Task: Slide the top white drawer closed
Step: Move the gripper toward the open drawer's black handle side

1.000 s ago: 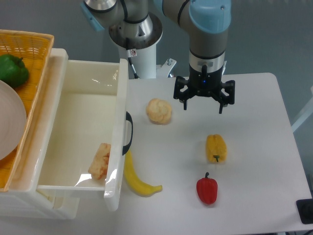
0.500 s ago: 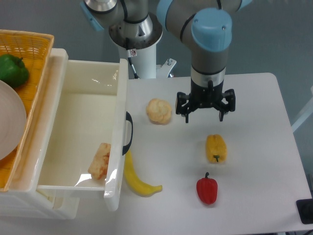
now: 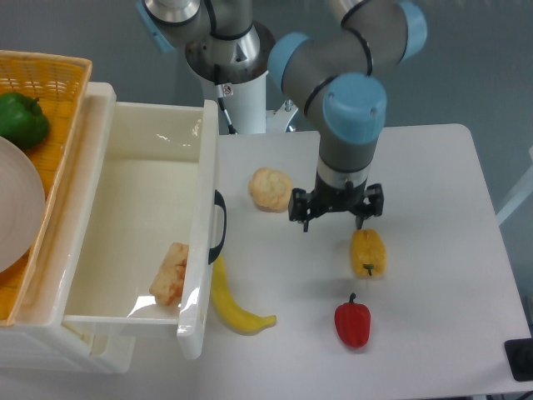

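**Open drawer, cluttered approach**

The top white drawer (image 3: 141, 225) stands pulled far out of its cabinet, its front panel and black curved handle (image 3: 218, 227) facing the table. The gripper (image 3: 335, 215) hangs over the table well to the right of that handle, fingers spread apart and holding nothing. No contact with the drawer is made yet, so the closing push has not begun.

Several things sit near the handle and could spoil the push. A banana (image 3: 231, 302) lies just below the handle, its upper end touching or nearly touching the drawer front; a low sweep toward the handle could catch it and drag it along the panel. A pale bun-like item (image 3: 271, 189) lies between the gripper and the handle, slightly above the direct line, and a spread finger could knock it. A yellow pepper (image 3: 367, 252) sits close under the gripper, right of the handle, and could be clipped if the arm drops before travelling.

The glossy front is another risk: a push landing well off the handle's height may skew the drawer and jam it. A piece of food (image 3: 171, 273) lying inside, left of the handle, may slide when the drawer stops.
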Available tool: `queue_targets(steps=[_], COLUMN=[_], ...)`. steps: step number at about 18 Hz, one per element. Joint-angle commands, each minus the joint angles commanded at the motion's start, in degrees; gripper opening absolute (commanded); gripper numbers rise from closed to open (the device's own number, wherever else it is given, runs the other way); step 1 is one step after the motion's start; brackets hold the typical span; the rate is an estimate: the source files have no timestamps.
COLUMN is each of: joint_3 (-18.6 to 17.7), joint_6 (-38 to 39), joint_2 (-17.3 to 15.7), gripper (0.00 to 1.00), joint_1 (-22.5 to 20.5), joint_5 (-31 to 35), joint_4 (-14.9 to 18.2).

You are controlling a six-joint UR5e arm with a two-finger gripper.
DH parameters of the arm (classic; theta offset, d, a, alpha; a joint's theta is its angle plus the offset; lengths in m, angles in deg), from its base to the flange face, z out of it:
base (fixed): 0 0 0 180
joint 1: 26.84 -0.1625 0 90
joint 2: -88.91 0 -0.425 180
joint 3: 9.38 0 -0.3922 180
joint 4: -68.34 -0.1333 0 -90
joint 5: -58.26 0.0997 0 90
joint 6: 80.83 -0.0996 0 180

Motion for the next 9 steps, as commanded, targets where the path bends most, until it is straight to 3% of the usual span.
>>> queue_targets(steps=[4, 9], joint_3=[-0.1, -0.8], joint_6=[0.4, 1.0], joint_2=[0.8, 1.4], gripper=[1.00, 1.00], joint_1=[0.4, 2.4], joint_5=[-6.9, -7.7], joint_4=[1.1, 1.5])
